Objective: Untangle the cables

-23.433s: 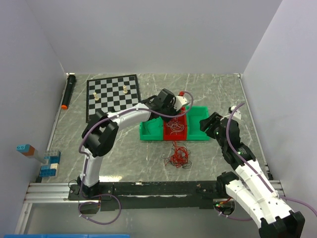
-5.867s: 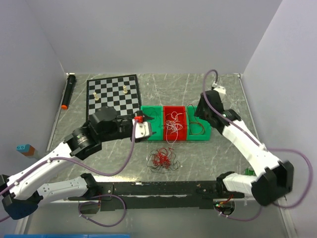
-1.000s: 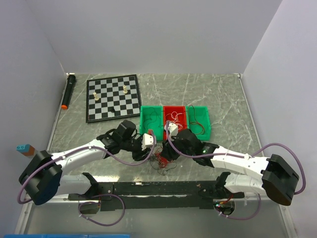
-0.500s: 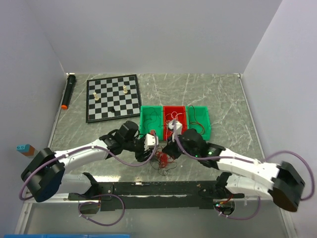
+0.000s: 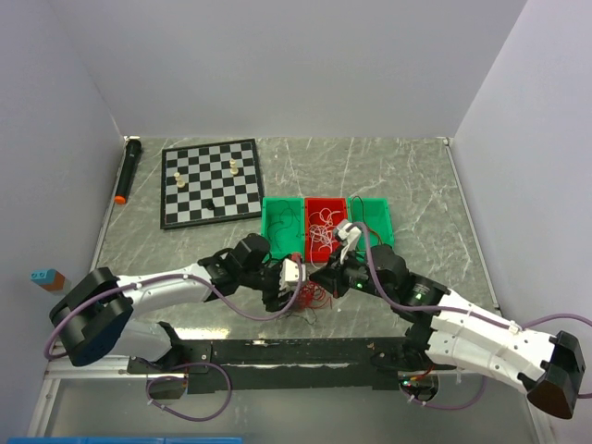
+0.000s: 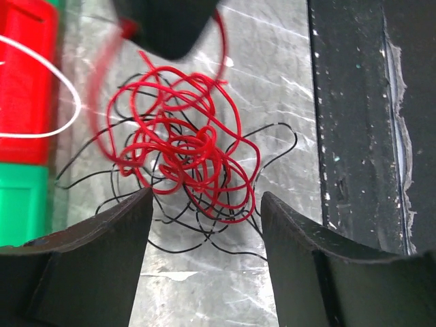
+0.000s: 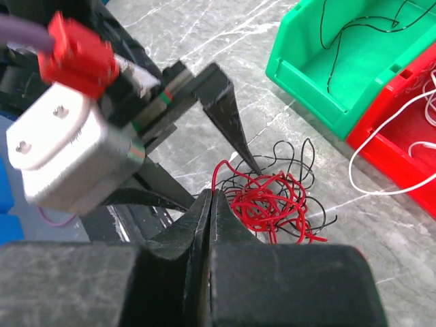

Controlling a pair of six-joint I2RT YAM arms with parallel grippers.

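Observation:
The cables (image 5: 310, 296) are a small tangle of thin red and black wires on the marble table, just in front of the bins. In the left wrist view the cables (image 6: 184, 153) lie just ahead of my open left gripper (image 6: 206, 197), with black strands reaching between its fingers. My right gripper (image 7: 212, 196) is shut, and a red strand loops up from the cables (image 7: 276, 204) to its tip. From above, the left gripper (image 5: 282, 296) and right gripper (image 5: 321, 279) meet over the tangle from either side.
Behind the tangle stand a green bin (image 5: 274, 242) holding black wire, a red bin (image 5: 326, 205) holding white wire, and a second green bin (image 5: 387, 242). A chessboard (image 5: 211, 180) and a black marker (image 5: 127, 169) lie far left. A black rail (image 5: 296, 351) runs along the near edge.
My right gripper has shut on a red strand and its arm has swung left. The left gripper has opened wider and slid right up to the tangle.

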